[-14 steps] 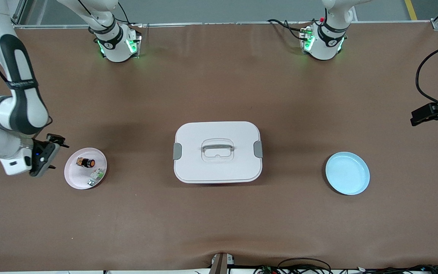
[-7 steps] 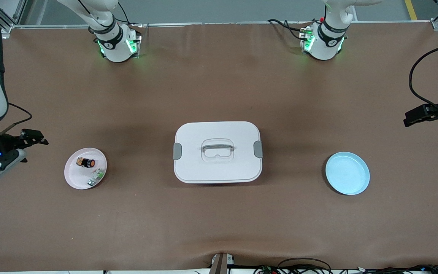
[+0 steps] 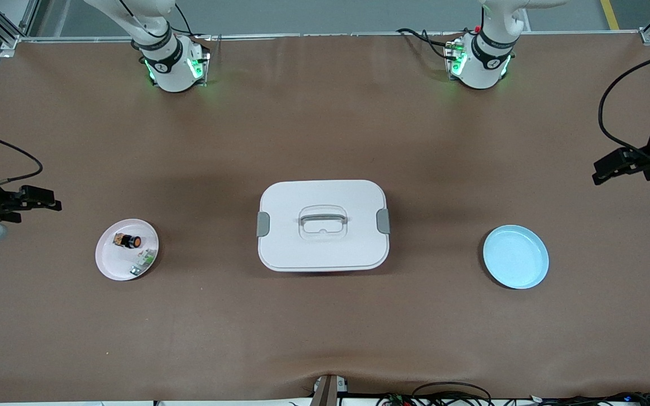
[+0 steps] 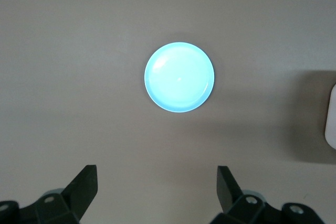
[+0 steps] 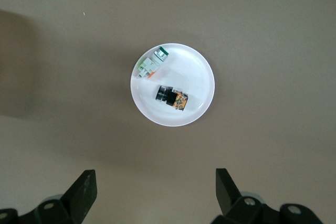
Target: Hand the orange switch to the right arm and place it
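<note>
While both arms hang high at the two ends of the tabletop (image 3: 325, 327), nothing is held by either. Nearest the front camera, toward the left arm's end, lies an empty light blue plate (image 3: 515, 256). Toward the right arm's end sits a pale pink plate (image 3: 112, 266), about as near. In it the orange switch (image 3: 128, 241) lies on its side, and a small white-and-green part (image 3: 142, 263) rests just beside it, nearer the camera. Between the two plates, at the middle of the tabletop, stands a white lidded box (image 3: 323, 225) with a grey handle and grey side clasps.

Farther up, the right gripper (image 5: 152, 192) is in the air over the bare tabletop near the pink plate, its fingers (image 5: 84, 190) spread wide apart and empty. The left gripper (image 4: 155, 190) is likewise in the air over bare tabletop near the blue plate, its fingers (image 4: 86, 184) wide apart and empty too. Both arm bases stand along the edge farthest from the camera.
</note>
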`<state>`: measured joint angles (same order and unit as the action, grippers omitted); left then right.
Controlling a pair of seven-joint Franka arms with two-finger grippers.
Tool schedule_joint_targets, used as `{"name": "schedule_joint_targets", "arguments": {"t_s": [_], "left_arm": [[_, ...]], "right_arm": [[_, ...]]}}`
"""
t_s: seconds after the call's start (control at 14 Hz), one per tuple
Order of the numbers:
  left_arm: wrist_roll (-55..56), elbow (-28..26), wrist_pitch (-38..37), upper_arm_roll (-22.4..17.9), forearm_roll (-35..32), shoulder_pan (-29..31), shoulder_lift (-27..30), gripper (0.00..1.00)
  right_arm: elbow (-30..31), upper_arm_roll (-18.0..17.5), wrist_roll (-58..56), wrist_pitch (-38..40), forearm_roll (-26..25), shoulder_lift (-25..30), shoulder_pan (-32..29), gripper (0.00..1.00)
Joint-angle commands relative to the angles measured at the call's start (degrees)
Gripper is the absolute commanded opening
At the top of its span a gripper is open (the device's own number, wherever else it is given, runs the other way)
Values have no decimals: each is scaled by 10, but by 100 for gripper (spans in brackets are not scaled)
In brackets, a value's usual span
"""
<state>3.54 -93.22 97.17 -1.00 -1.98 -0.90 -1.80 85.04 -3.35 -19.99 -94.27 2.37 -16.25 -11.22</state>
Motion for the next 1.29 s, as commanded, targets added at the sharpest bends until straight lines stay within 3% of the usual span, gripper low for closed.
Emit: {"name": "schedule_joint_targets", "arguments": {"t_s": [0.0, 0.43, 1.0, 1.21], "left_arm": [[-5, -60, 28, -12, 10, -15, 44, 100], [-5, -57, 16, -13, 10, -18, 44, 100], [-3, -43, -57, 5, 24, -18, 78, 100], [-3, -32, -66, 11, 24, -17, 72, 100]], "right_arm": [[5, -1, 49, 24, -9, 33, 15, 100], [13, 0, 87, 58, -2, 97, 13, 100], [-81, 1, 122, 171, 7, 94, 25, 100], [-80, -4, 146, 171, 8, 99, 33, 100]]}}
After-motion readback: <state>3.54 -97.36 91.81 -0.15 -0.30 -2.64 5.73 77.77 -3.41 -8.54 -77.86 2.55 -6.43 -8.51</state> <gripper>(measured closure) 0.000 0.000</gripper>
